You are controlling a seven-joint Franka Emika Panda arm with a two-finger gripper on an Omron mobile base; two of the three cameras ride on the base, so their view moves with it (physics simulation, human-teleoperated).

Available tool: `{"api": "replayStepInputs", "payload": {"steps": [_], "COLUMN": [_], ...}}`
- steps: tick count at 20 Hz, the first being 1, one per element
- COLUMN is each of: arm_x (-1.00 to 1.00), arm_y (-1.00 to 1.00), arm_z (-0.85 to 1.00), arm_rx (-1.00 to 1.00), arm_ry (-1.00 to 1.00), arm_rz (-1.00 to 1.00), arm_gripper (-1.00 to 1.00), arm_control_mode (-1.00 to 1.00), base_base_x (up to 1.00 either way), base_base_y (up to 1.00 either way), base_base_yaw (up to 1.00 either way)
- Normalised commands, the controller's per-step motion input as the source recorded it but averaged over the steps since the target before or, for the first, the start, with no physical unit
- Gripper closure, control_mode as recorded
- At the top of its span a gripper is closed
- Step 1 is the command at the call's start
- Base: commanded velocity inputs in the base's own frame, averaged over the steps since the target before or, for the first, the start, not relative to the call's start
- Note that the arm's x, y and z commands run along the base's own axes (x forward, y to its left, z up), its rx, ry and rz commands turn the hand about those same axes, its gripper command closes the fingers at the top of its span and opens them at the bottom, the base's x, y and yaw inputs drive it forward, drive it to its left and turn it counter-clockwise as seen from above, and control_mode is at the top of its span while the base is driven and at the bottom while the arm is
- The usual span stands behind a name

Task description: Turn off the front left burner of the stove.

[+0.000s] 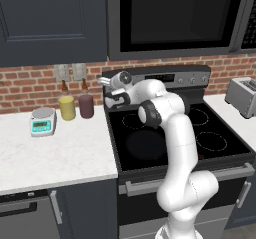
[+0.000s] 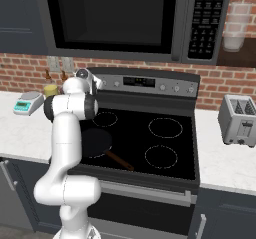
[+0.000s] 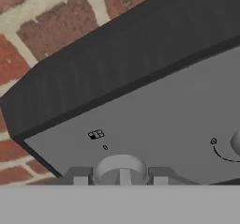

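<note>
- While both base views take in the whole stove [image 1: 175, 148], with its black glass top and raised back panel [image 1: 170, 78], the hand view sits right up against that grey panel and shows a silver knob [image 3: 120, 169] framed by the two fingertips [image 3: 80, 177], one on each side, the jaws partly closed around it; whether they actually press on it cannot be told.
- From the left base view the gripper [image 1: 111, 84] is at the far left end of the back panel, with the white arm [image 1: 177, 143] bending over the cooktop.
- Only the right base view shows the brown handle of the black skillet [image 2: 97, 140], which sits on the front left burner [image 2: 100, 144], the near left zone of the stove; in the left base view the arm hides the handle.
- Brick wall [image 1: 30, 85] runs behind a pale marble counter [image 1: 60, 153]; a dark microwave [image 2: 125, 18] hangs above the stove.
- Right of the stove stands a silver toaster [image 2: 239, 119].
- Left of the stove are a yellow jar [image 1: 67, 107], a dark red jar [image 1: 86, 105] and a small kitchen scale [image 1: 42, 121].
</note>
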Motion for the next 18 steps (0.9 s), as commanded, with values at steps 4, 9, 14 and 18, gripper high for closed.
{"api": "replayStepInputs", "payload": {"steps": [4,9,14,18], "arm_x": [0.0,0.0,0.0,0.0], "arm_y": [0.0,0.0,-0.02,-0.03], "arm_z": [0.13,0.14,0.24,0.27], "arm_rx": [0.23,0.29,0.35,0.41], "arm_ry": [0.0,0.0,0.0,0.02], "arm_rz": [-0.19,-0.25,-0.31,-0.32], "arm_gripper": [1.0,1.0,1.0,1.0], "arm_control_mode": [-1.0,-1.0,-1.0,-1.0], "base_base_x": [0.0,0.0,0.0,0.0], "base_base_y": [0.0,0.0,0.0,0.0], "base_base_yaw": [0.0,0.0,0.0,0.0]}}
